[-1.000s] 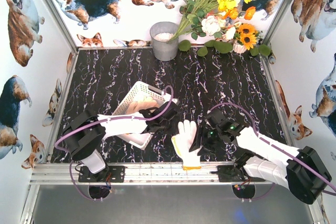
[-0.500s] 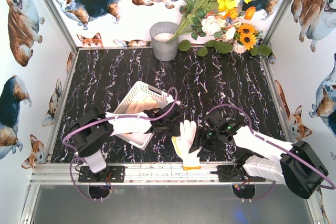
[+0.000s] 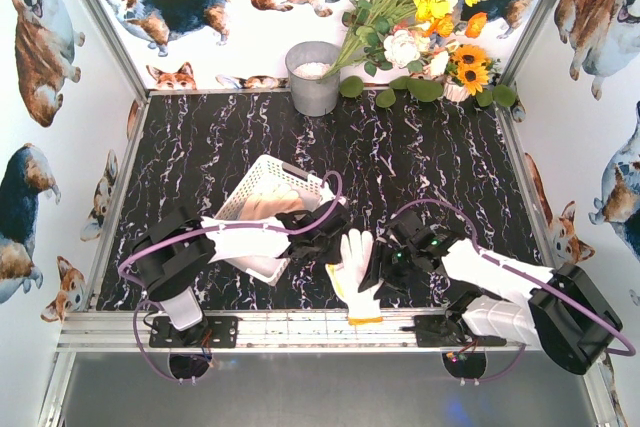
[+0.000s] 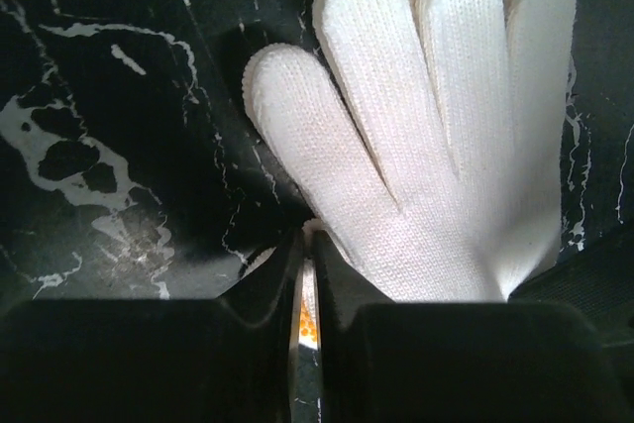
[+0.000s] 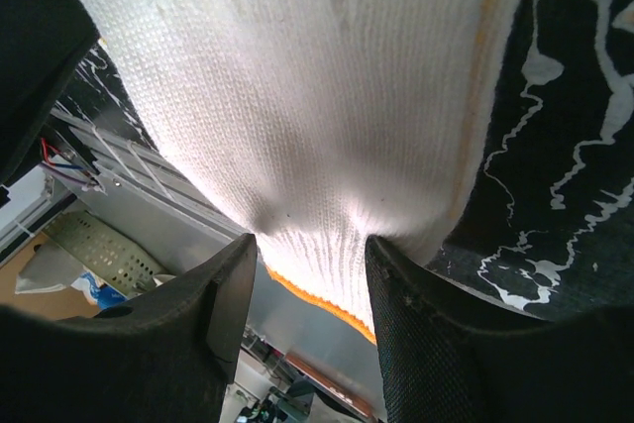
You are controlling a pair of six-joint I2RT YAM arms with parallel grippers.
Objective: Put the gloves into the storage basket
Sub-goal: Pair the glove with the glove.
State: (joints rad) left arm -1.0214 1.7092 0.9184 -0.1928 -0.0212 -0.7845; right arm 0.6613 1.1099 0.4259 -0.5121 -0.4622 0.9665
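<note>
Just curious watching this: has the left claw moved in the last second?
Yes. The left gripper moved down a little beside the glove and closed.

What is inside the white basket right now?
A cream glove lies in the basket. The left arm crosses over the near half and hides what lies under it, so I cannot count the gloves inside.

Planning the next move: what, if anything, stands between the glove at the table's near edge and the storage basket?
Only the left arm itself: its gripper sits shut at the glove's left edge, between it and the storage basket. The bare marble between holds no loose object. The right gripper holds the glove's other side.
</note>
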